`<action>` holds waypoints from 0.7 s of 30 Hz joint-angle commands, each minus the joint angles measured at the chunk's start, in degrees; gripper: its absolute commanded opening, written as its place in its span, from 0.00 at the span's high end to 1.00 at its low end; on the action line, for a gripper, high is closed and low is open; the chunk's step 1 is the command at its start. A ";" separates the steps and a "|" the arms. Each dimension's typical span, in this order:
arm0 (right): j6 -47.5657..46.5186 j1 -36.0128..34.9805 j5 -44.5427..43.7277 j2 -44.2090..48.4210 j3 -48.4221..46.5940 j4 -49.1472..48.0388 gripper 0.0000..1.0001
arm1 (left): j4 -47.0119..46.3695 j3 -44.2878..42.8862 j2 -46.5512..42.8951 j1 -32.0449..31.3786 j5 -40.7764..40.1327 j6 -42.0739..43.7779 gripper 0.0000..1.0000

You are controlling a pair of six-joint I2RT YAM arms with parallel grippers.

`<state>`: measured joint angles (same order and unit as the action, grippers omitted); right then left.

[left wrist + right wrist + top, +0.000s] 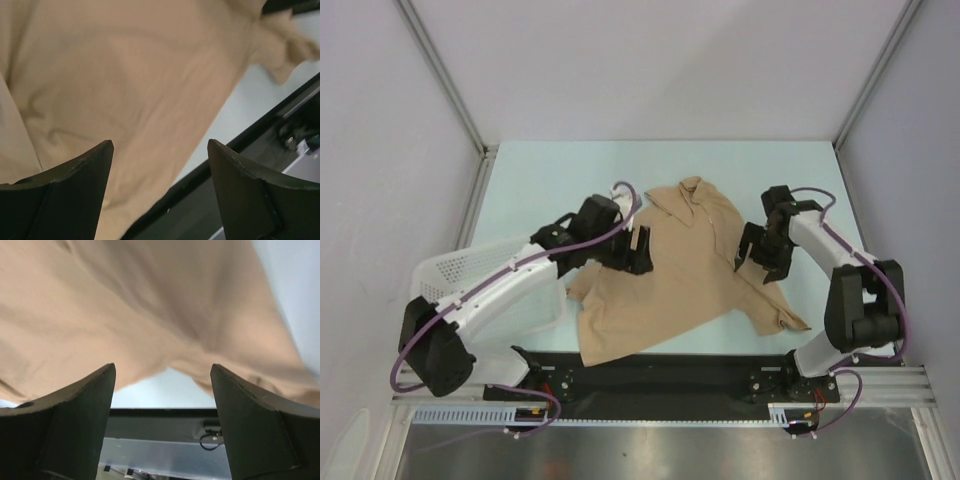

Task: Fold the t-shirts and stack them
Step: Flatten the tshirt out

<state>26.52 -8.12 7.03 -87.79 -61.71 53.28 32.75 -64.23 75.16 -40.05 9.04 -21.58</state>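
Note:
A tan t-shirt (675,275) lies rumpled and spread on the light blue table, its collar end toward the back and a sleeve trailing to the front right. My left gripper (640,250) is open and empty, hovering over the shirt's left edge; the cloth (125,80) fills its wrist view. My right gripper (757,255) is open and empty over the shirt's right side; the cloth (150,305) shows beyond its fingers.
A white lattice basket (455,270) sits at the left under my left arm. A black rail (660,375) runs along the table's near edge. Grey walls and metal posts enclose the table.

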 commanded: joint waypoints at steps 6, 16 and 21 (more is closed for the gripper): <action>-3.76 -8.40 -16.34 -11.52 -9.56 -3.62 0.17 | 4.07 4.64 2.89 -0.38 -12.89 -2.77 0.01; -5.25 -9.28 -19.33 -14.25 -10.09 -4.58 0.29 | 7.95 -3.01 16.33 4.98 -23.19 -0.56 0.03; -5.43 -9.37 -18.19 -17.23 -12.03 -3.88 0.39 | 9.08 -5.20 18.62 4.72 -29.93 -0.57 0.02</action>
<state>21.87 -17.19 -9.89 -103.22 -71.16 49.32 40.86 -66.13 94.00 -35.00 -14.61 -22.46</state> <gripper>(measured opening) 0.616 0.978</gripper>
